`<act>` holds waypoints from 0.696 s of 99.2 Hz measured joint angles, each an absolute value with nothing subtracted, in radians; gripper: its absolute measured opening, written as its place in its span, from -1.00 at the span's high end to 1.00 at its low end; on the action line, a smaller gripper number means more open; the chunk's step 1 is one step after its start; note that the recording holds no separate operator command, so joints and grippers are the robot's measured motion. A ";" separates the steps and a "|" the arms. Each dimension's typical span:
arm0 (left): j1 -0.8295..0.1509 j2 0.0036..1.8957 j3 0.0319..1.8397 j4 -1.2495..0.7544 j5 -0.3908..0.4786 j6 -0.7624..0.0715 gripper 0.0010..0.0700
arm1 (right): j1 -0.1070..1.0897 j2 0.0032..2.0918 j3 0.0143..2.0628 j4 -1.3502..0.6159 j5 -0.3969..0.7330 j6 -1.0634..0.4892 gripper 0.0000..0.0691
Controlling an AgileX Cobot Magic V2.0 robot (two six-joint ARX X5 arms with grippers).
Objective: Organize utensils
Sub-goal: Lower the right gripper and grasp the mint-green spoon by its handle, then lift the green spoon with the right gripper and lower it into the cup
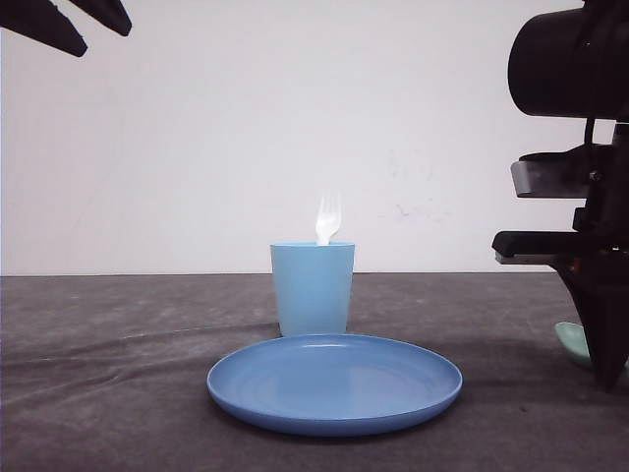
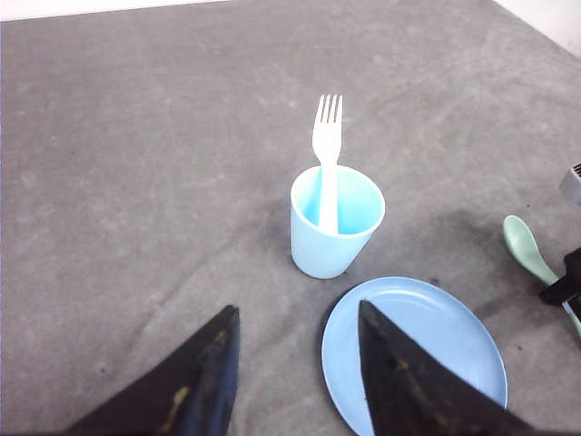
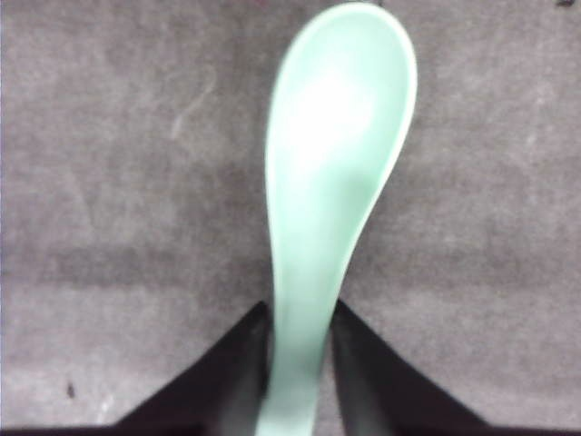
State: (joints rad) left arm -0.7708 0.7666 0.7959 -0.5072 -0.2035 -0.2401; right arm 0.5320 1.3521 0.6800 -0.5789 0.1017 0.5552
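Oval mint plastic spoon, smooth.

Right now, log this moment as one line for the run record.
fork: upright in cup | spoon: on table, handle between right gripper fingers | left gripper: open, raised | plate: bare

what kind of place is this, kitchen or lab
Likely a lab test bench, not a kitchen: a bare white wall, a grey cloth-covered table, and a staged set of plastic cup, plate, fork and spoon.
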 joint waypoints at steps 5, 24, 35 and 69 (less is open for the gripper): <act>-0.771 0.767 0.796 -0.511 -0.204 -0.240 0.35 | 0.532 1.352 0.680 -0.572 0.102 0.555 0.73; -0.771 0.767 0.796 -0.513 -0.204 -0.240 0.35 | 0.532 1.352 0.680 -0.570 0.102 0.555 0.77; -0.771 0.767 0.796 -0.513 -0.204 -0.240 0.35 | 0.532 1.349 0.680 -0.570 0.102 0.554 0.77; -0.771 0.767 0.796 -0.517 -0.204 -0.240 0.35 | 0.538 1.174 0.851 -0.562 0.109 0.449 0.77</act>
